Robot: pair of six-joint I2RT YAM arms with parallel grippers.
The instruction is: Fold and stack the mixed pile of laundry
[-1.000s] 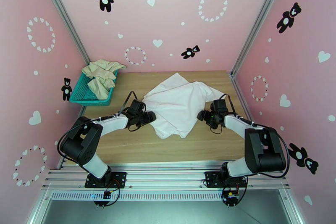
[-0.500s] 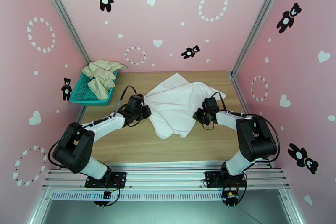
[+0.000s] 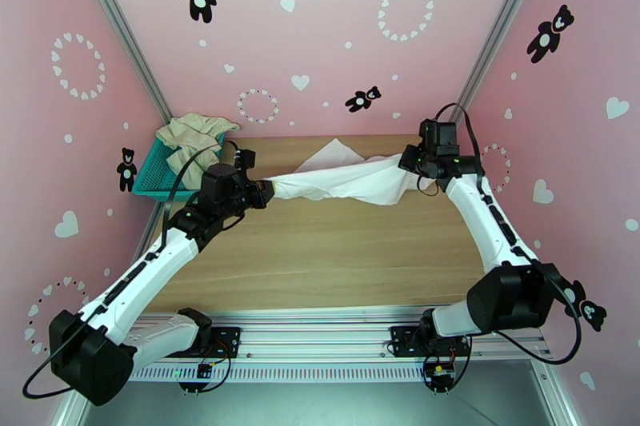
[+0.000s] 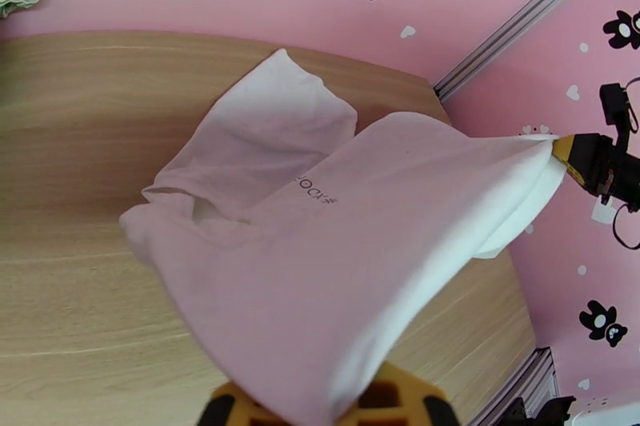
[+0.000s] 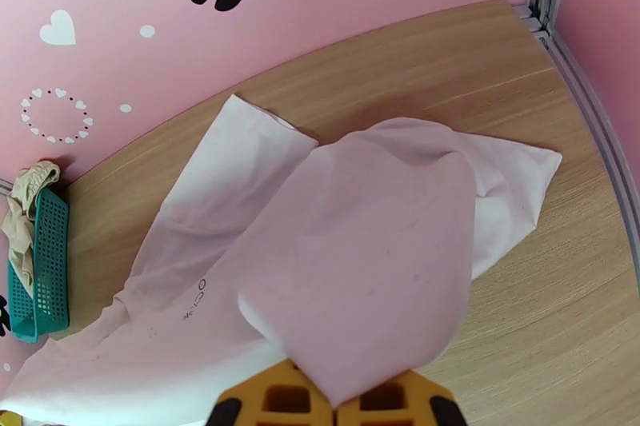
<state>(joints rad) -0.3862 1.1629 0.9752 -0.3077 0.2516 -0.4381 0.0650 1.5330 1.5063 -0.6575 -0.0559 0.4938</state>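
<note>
The white T-shirt hangs stretched in the air between both grippers above the far part of the wooden table. My left gripper is shut on its left end, and my right gripper is shut on its right end. In the left wrist view the shirt runs from my left gripper to the right gripper, and small dark lettering shows on its chest. In the right wrist view the shirt drapes out of the right gripper. The cream-beige garment lies crumpled in the basket.
A teal mesh basket stands at the table's far left corner, just behind the left gripper. Pink walls with metal corner posts close in the back and both sides. Bare wood stretches across the near half of the table.
Both grippers closed on the T-shirt's edges, lifted it off the table and moved apart and toward the back, so the shirt is now pulled into a hanging band.
</note>
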